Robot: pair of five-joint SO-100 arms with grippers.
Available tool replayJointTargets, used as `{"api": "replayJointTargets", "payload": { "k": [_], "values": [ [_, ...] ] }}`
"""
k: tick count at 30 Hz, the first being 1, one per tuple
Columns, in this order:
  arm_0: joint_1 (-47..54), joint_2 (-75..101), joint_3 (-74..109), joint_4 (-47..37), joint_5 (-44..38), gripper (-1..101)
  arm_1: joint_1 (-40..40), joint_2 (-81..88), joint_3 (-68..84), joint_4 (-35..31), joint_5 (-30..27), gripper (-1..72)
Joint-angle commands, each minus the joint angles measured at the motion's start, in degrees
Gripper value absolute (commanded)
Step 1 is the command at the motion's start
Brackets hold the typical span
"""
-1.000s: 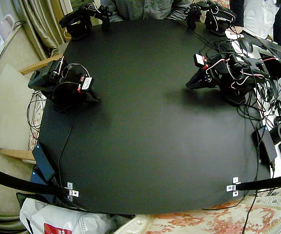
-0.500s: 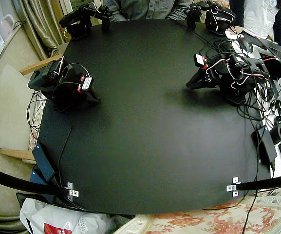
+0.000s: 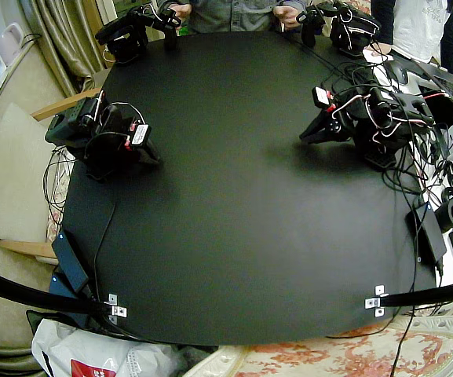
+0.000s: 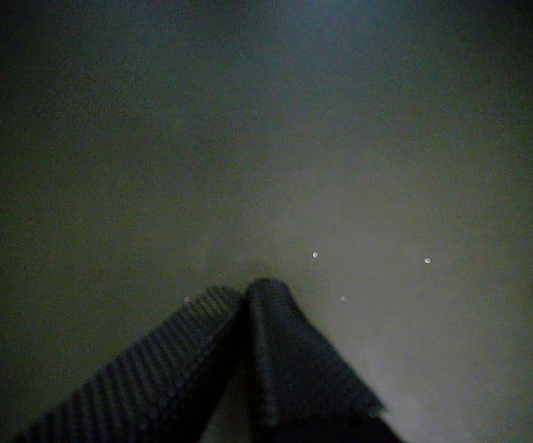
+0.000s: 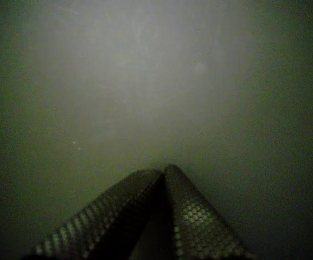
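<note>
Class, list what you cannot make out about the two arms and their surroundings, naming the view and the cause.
Which arm each wrist view rides on: both show only closed fingertips over bare dark table.
The right pincer and left pincer, fixed view: black on black, too small to read the jaws.
The person, fixed view: cut off by the top edge, only torso and hands.

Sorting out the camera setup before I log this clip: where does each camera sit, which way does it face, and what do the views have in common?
Fixed view: high over the near edge, looking down across the black table; shows the right arm and the left arm, both folded low at its sides.
A wrist view: rides on one arm, looking past its shut hand at bare table close up; which arm, I cannot tell.
A wrist view: likewise, a shut hand over bare table.
Shared: all three show the same dark table surface.
</note>
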Motion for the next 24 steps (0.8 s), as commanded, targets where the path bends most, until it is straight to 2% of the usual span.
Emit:
{"api": "replayJointTargets", "payload": {
  "k": [1,11,12,16,17,18,19,21,23,24],
  "values": [
    [-1.05,0.97,0.7,-0.7,-0.35,0,0.26,0.53,-0.62,0.7,0.7,-0.5],
    [-1.32,0.97,0.79,-0.79,-1.14,0,-0.09,0.53,-0.62,0.7,0.18,-0.3],
    [-2.29,1.05,1.49,-3.78,-2.29,0,0.44,0.53,-0.62,0.62,2.9,1.7],
    [1.32,1.05,1.49,-14.94,-0.79,0,-1.76,0.53,-0.62,-7.73,0.09,4.4],
    [2.2,1.05,1.49,-18.46,0.62,0,-4.13,0.53,-0.62,-9.93,-4.22,2.0],
    [2.99,1.05,1.49,-24.08,1.23,0,-6.24,0.53,-0.62,-15.29,-6.42,1.1],
    [2.99,1.05,1.49,-26.37,1.41,0,-6.24,0.62,-0.62,-18.63,-6.42,0.2],
    [3.25,1.05,1.49,-27.69,1.76,0,-6.77,0.62,-0.62,-25.49,-7.21,-0.3],
    [4.83,1.05,1.49,-26.98,2.11,0,-7.47,0.62,-0.62,-28.92,-7.82,-0.3],
    [4.92,1.05,1.49,-26.37,3.25,0,-7.12,0.62,-0.7,-30.32,-5.01,-0.5]
  ]
}}
